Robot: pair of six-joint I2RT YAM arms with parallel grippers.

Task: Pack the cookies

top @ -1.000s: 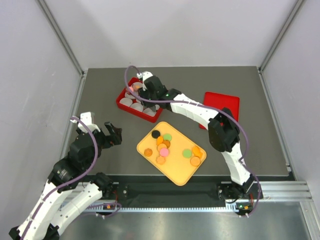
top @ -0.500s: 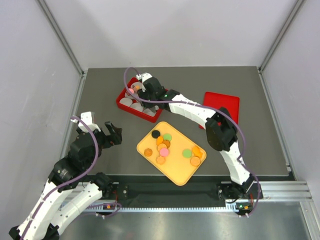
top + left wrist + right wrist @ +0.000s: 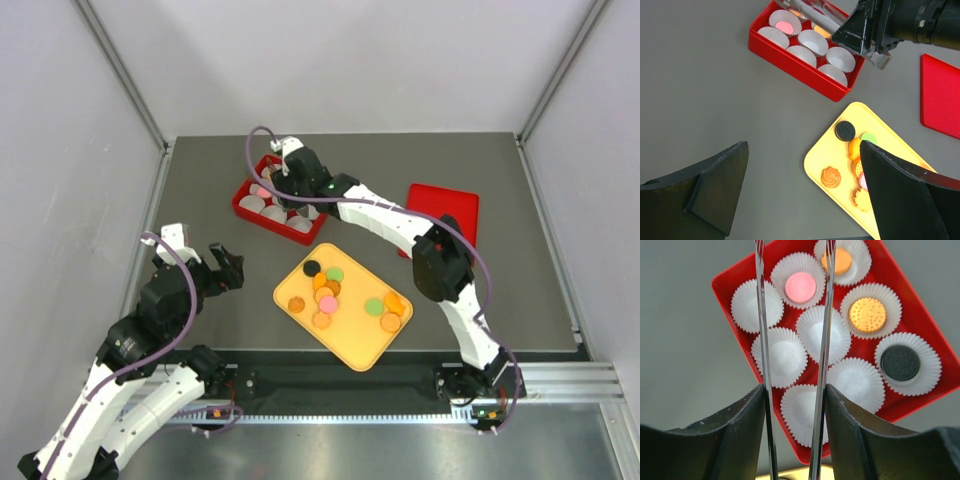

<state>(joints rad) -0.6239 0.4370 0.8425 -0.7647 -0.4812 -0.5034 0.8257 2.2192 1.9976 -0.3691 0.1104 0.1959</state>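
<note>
Cannot see the far side of the red box from above (under the right gripper). Lose the near right part of the yellow tray and some cookies behind a finger of the left gripper.

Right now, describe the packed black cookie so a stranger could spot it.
Start at the red box of white paper cups. In the right wrist view, its rightmost cup holds the black cookie, the only dark disc in the box.
</note>
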